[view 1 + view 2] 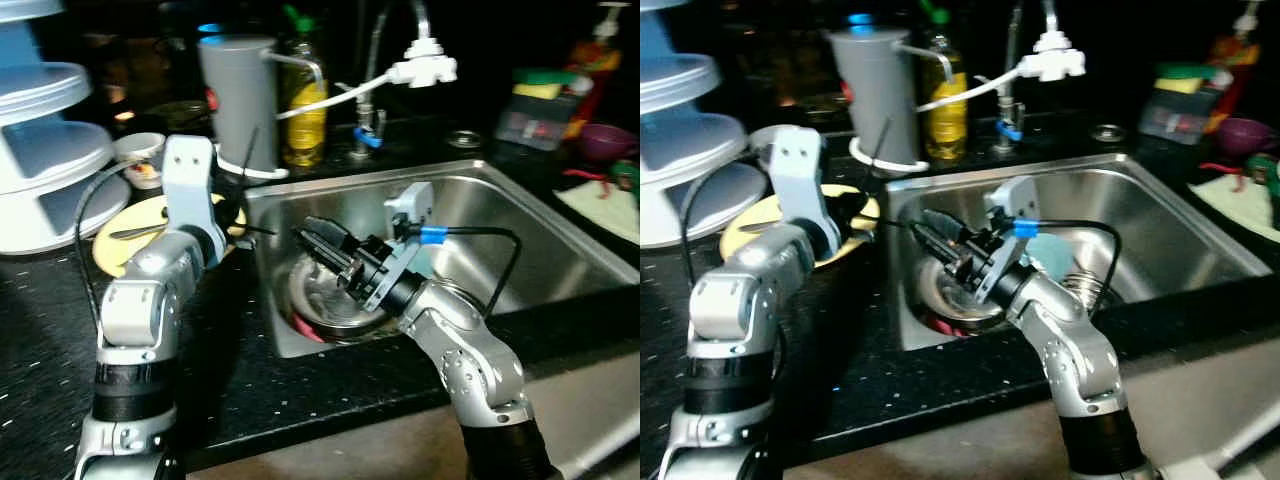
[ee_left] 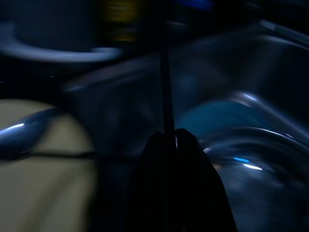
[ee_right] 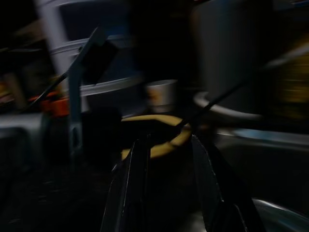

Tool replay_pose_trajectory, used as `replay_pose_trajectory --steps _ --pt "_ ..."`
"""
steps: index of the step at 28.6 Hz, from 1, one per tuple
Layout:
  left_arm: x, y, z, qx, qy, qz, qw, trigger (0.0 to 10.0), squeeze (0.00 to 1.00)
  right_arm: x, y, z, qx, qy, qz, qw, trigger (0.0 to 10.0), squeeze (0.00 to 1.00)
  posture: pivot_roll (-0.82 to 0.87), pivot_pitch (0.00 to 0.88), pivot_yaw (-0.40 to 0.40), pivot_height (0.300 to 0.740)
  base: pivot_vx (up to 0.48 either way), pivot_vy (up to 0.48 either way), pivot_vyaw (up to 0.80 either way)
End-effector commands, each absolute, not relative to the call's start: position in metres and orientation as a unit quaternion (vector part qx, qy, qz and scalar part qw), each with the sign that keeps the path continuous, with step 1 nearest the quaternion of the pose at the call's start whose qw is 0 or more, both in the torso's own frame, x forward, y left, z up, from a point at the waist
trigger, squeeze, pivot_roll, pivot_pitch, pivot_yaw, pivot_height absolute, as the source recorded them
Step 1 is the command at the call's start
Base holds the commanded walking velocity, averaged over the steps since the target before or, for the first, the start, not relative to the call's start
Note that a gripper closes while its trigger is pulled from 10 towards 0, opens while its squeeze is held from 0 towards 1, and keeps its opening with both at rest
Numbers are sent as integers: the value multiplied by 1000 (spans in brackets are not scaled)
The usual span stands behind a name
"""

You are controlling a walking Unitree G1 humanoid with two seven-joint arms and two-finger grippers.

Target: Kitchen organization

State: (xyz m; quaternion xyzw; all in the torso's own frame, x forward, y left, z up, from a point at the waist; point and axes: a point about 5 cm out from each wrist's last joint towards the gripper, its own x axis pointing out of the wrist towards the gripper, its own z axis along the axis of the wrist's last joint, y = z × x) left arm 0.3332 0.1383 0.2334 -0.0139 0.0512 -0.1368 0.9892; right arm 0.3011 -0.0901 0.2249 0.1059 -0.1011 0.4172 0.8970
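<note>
Black tabletop [image 1: 250,390] lying nearest. Left claw [image 1: 238,226] hovering over yellow plate [image 1: 120,240], fingers pinching shut on a thin black rod [image 2: 166,96]. Right claw [image 1: 312,238], fingers parted, reaching over metal bowl [image 1: 325,300] in sink [image 1: 520,240].

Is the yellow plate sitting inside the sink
No, the yellow plate rests on the black counter, left of the sink.

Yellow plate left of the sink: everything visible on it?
The yellow plate is round, pale yellow and glossy, lying flat on the dark speckled countertop between the white tiered rack and the sink. A dark utensil lies across it. The left arm hides its right side.
</note>
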Motion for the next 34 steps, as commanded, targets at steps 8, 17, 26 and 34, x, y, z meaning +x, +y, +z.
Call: replay_pose_trajectory --steps 8,17,26,34 --pt "330 134 219 56 87 -205 973 10000 122 305 -93 224 101 -99 399 906 10000 0 15 0 12 740 0 0 -62" --pt "323 124 216 86 61 -277 955 10000 1000 305 -94 225 99 -101 398 906 10000 0 14 0 13 740 0 0 0" --pt "334 147 239 85 -3 -175 981 10000 0 304 -91 226 96 -102 405 903 10000 0 19 0 9 740 0 0 0" --pt "336 184 254 272 -45 -45 960 10000 0 303 -86 225 91 -100 412 901 10000 0 22 0 8 740 0 0 0"
